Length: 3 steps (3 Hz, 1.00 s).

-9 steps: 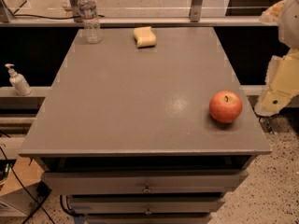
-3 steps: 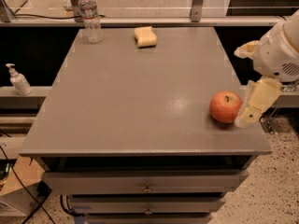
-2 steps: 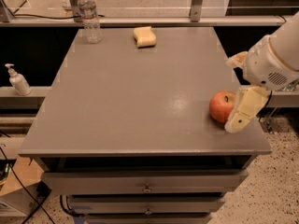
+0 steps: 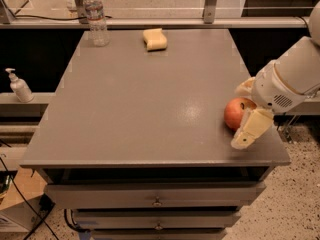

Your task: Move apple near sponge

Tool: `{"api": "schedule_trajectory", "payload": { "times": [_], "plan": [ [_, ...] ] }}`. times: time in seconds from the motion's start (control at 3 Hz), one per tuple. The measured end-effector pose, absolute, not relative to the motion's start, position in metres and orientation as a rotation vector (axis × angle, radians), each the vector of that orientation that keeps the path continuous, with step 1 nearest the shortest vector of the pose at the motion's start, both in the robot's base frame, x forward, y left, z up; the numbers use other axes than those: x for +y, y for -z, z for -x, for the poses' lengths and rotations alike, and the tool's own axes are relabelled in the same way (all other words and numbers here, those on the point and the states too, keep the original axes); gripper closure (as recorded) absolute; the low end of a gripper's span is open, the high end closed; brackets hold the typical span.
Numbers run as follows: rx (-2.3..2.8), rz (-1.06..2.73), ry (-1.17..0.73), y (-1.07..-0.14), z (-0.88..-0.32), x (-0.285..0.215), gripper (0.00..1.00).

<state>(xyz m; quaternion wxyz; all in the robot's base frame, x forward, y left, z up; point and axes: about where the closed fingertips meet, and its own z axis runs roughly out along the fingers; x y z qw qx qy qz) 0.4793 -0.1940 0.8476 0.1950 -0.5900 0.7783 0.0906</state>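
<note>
The red-orange apple (image 4: 235,113) sits on the grey table (image 4: 145,104) near its right front edge. My gripper (image 4: 240,116) comes in from the right on a white arm and is open. One cream finger (image 4: 250,129) lies in front of the apple and the other (image 4: 245,87) behind it, so the jaws straddle the apple. The apple rests on the table. The pale yellow sponge (image 4: 155,39) lies at the far edge of the table, near the middle, well away from the apple.
A clear water bottle (image 4: 95,16) stands at the table's far left corner. A soap dispenser (image 4: 19,86) stands on a lower ledge to the left. Drawers (image 4: 157,201) sit under the tabletop. The table's right edge is close to the apple.
My gripper has moved mainly down, from above the apple to straddling the apple. The apple and sponge have not moved.
</note>
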Motion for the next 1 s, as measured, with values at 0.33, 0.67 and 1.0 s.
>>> {"api": "schedule_trajectory", "payload": {
  "times": [0.33, 0.67, 1.0],
  "plan": [
    [2.208, 1.631, -0.225, -0.844, -0.482, -0.204, 0.40],
    [2.199, 1.606, -0.192, -0.852, -0.487, -0.209, 0.64],
    [2.088, 1.556, -0.192, -0.883, -0.493, -0.205, 0.88]
  ]
}}
